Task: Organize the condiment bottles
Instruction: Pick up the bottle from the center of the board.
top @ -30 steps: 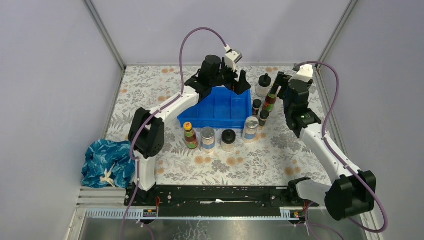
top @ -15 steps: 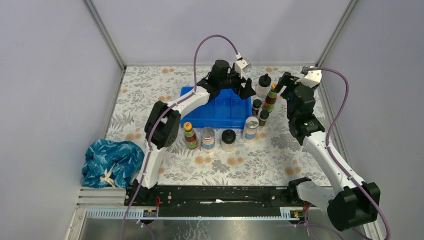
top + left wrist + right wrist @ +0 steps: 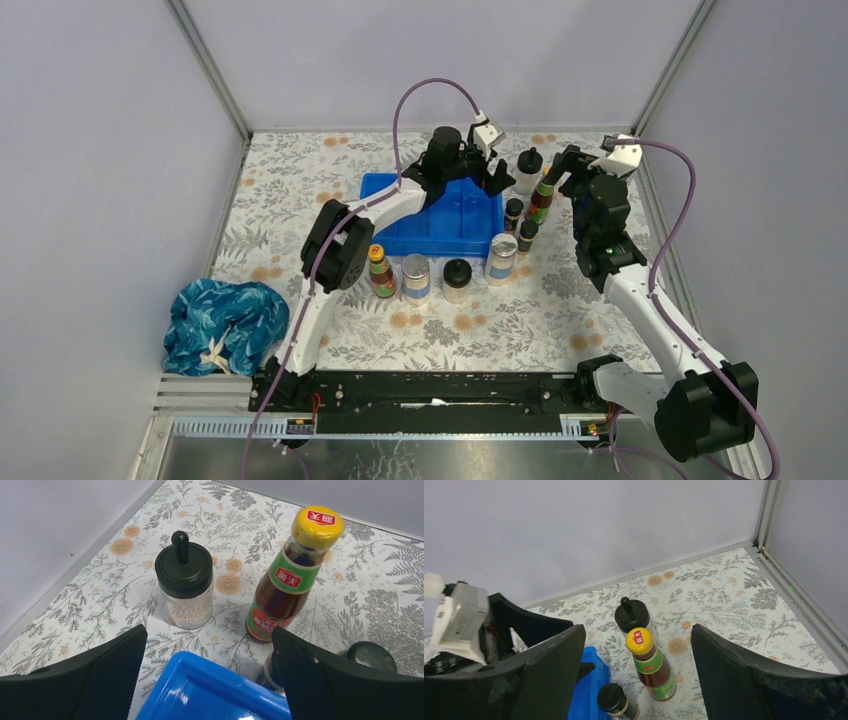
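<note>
1. My left gripper (image 3: 209,631) is spread wide and empty, above the tray's (image 3: 200,692) far corner.
2. Just ahead of it stand a domed jar (image 3: 184,587) and a yellow-capped bottle (image 3: 285,585), set apart, with bare surface (image 3: 75,605) left of the jar up to the wall.
3. My right gripper (image 3: 638,630) is spread and holds nothing. The same bottle stands ahead and below it, with a tiny bottle (image 3: 614,700) nearer, beside the tray's edge.
4. Open surface lies to its right, up to the corner post.

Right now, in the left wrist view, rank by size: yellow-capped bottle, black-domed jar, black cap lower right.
1. yellow-capped bottle
2. black-domed jar
3. black cap, only partly visible, so unsure
</note>
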